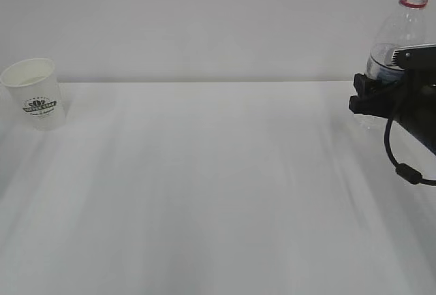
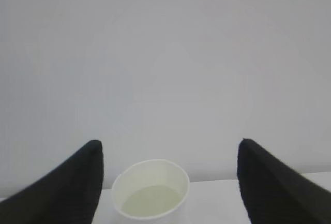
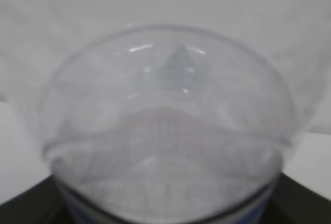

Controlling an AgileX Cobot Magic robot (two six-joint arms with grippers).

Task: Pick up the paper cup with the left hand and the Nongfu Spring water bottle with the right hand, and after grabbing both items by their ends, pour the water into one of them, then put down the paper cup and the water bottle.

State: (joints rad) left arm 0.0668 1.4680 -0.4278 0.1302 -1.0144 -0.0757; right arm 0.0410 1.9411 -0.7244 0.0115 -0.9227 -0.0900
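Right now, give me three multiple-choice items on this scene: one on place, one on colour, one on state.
1. Where on the table does the paper cup stand in the exterior view?
A. far left
B. centre
C. far right

2. What colour is the neck ring of the water bottle?
A. blue
B. red
C. green

3. What do the left gripper jaws hold?
A. the cup
B. the bottle
C. nothing

Key: 1 A, the cup stands by the left edge. 2 B, a red ring circles the neck. 3 C, the jaws stand apart with the cup beyond them.

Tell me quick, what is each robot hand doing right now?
Left hand: open, holding nothing, small white paper cup standing free beyond its fingers.
Right hand: closed around the tall clear plastic bottle.
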